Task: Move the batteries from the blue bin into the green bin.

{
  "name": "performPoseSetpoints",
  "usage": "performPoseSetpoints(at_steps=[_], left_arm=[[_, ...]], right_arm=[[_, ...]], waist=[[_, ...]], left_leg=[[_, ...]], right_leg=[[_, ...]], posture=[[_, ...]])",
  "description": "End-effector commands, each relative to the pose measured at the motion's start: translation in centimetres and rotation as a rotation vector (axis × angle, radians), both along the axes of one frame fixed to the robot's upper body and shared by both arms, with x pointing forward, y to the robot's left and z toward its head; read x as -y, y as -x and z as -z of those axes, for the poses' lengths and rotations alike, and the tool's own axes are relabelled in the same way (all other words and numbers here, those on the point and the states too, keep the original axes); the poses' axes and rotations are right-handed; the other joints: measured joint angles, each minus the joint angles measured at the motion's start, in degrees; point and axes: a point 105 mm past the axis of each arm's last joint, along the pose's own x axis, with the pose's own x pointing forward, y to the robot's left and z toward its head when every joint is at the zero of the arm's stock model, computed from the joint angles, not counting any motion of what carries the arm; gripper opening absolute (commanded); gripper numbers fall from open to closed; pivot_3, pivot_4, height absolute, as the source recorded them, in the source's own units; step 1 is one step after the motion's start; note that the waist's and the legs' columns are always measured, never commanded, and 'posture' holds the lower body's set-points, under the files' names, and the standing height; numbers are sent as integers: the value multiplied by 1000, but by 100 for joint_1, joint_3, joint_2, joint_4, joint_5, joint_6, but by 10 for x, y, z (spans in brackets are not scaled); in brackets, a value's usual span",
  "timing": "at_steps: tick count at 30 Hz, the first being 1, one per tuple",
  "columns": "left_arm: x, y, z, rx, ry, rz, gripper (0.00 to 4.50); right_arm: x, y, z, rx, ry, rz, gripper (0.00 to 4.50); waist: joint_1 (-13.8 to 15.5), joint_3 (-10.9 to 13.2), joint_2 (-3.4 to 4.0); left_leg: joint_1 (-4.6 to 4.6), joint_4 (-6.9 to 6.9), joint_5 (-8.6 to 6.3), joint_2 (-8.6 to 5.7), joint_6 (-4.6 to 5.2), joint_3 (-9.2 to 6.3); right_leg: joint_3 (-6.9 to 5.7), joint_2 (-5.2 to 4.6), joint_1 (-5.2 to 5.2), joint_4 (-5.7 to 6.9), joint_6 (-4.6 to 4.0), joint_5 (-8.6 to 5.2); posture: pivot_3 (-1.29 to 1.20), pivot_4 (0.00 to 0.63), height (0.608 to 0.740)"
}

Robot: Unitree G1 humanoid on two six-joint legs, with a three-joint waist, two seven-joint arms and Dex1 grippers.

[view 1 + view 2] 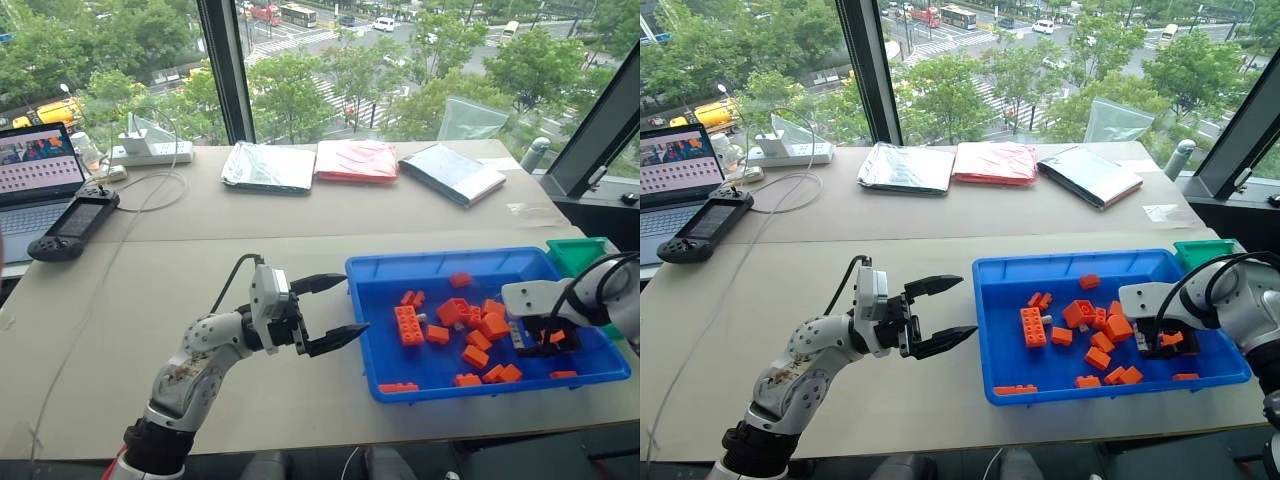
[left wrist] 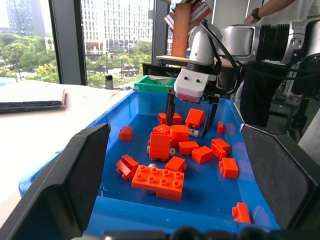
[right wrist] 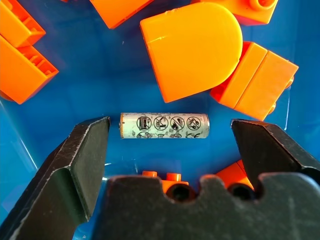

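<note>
Several pale cylindrical batteries lie on the floor of the blue bin, among scattered orange bricks. The right gripper points steeply down over one of them, its two black fingers set apart with one on each end of the battery and touching neither. From the head camera the battery itself is partly hidden behind that gripper, and the right arm is cut off at the frame's edge. The green bin stands just beyond the blue bin's far right corner, only partly visible behind the arm. The left gripper hovers over the table just beside the blue bin's left wall, forearm roughly level, fingers spread wide and empty, aimed across the tray. A laptop sits at the table's far left.
</note>
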Motion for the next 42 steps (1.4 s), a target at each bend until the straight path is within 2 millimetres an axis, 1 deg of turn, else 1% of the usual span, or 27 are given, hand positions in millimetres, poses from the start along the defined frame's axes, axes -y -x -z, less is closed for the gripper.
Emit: performPoseSetpoints(at_steps=[1,2,6,9,12,14,16,18,19,20,22,24,26,28,30,31,33,34,35,36,40,42], left_arm=[[2,4,-8,39,7,15,4500],[2,4,-8,39,6,16,4500],[2,4,-8,38,4,18,4500],[2,6,-6,27,7,18,4500],[1,6,-6,26,6,15,4500],[0,6,-7,29,5,11,4500],[0,5,-7,29,6,9,4500],[0,4,-7,29,6,9,4500],[1,4,-7,28,7,10,4500],[1,4,-7,28,7,10,4500],[2,5,-7,25,8,14,4500],[3,5,-6,23,10,16,4500],[5,4,-7,22,8,17,4500],[5,2,-7,23,5,17,4500],[5,2,-7,25,2,18,4500],[5,2,-7,25,2,19,4500],[5,2,-7,26,1,19,4500],[5,2,-7,26,1,19,4500],[5,2,-7,26,0,19,4500],[5,2,-7,26,0,19,4500],[4,2,-7,26,0,15,4500],[4,1,-8,26,0,13,4500]], right_arm=[[-2,2,12,-25,-6,-7,2813],[-2,2,12,-22,-9,-6,2550],[-1,-2,6,32,-13,15,2550],[7,-5,-16,126,5,59,2549],[5,-1,-47,229,-59,115,2549],[7,-1,-72,349,-91,159,2549],[20,-4,-90,462,-52,229,2549],[47,-12,-109,622,32,370,2549],[58,-14,-116,682,70,420,2549],[64,-16,-119,717,92,450,2549],[83,-16,-123,786,142,563,2549],[91,-16,-123,820,156,630,2549],[95,-18,-117,833,164,653,2549],[102,-18,-101,809,210,671,2549],[98,-22,-100,815,209,658,2549],[99,-23,-101,815,236,647,2549],[101,-24,-103,822,250,650,3552],[101,-23,-102,812,250,648,3727],[100,-23,-99,794,250,644,4121],[100,-23,-98,790,254,642,4417],[98,-24,-99,811,267,643,4469],[94,-26,-105,843,248,647,4469]], waist=[[-3,-4,-9],[-2,-4,-10],[-2,-5,-14],[7,-4,-13],[38,-2,3],[55,2,20],[56,2,26],[53,2,26],[50,2,26],[44,2,26],[40,2,26],[35,1,26],[17,1,26],[5,1,26],[1,1,27],[-9,1,28],[-13,2,36],[-13,1,39],[-13,1,39],[-11,1,39],[-5,1,39],[-5,1,39]], left_leg=[[1,0,0,0,0,0],[3,0,0,1,0,0],[6,0,0,2,0,-1],[5,0,0,3,0,-1],[-7,-1,0,0,0,-3],[-14,-2,0,-2,0,-2],[-15,-3,-1,-2,2,-2],[-13,-2,-1,-2,2,0],[-10,-2,-1,-1,2,1],[-7,-1,-1,-1,1,3],[-7,-2,-1,-4,1,8],[-10,-2,-1,-6,1,15],[-11,-3,-1,-6,1,17],[-12,-4,-1,-6,1,17],[-10,-5,-1,-6,1,18],[-10,-5,-1,-8,1,20],[-10,-6,-1,-8,1,19],[-10,-6,-1,-8,2,19],[-10,-6,-1,-8,2,19],[-10,-7,-1,-7,2,19],[-10,-5,-1,-8,2,19],[-10,-5,-1,-8,2,19]], right_leg=[[0,0,1,0,0,0],[0,0,3,0,0,0],[0,1,6,0,-1,1],[0,-1,4,1,-1,1],[0,-8,-8,3,0,0],[2,-11,-15,2,1,0],[2,-13,-16,2,1,-1],[2,-12,-15,3,1,-1],[2,-10,-13,3,1,-1],[3,-9,-10,3,1,0],[3,-9,-10,3,1,0],[3,-9,-12,2,1,-1],[4,-8,-13,1,1,-1],[5,-8,-14,2,1,0],[6,-4,-12,1,0,0],[6,-5,-13,1,1,0],[10,-4,-14,2,1,0],[11,-4,-15,2,1,-1],[12,-4,-15,2,1,-1],[12,-3,-15,1,1,-1],[12,-3,-14,1,1,0],[12,-4,-14,1,1,0]], posture=[[0,150,740],[0,150,740],[0,150,740],[0,150,740],[0,150,740],[0,150,740],[0,150,740],[0,150,740],[0,150,740],[0,150,740],[0,150,740],[0,150,740],[0,150,740],[0,150,740],[0,150,740],[0,150,740],[0,150,740],[0,150,740],[0,150,740],[0,150,740],[0,150,740],[0,150,740]])
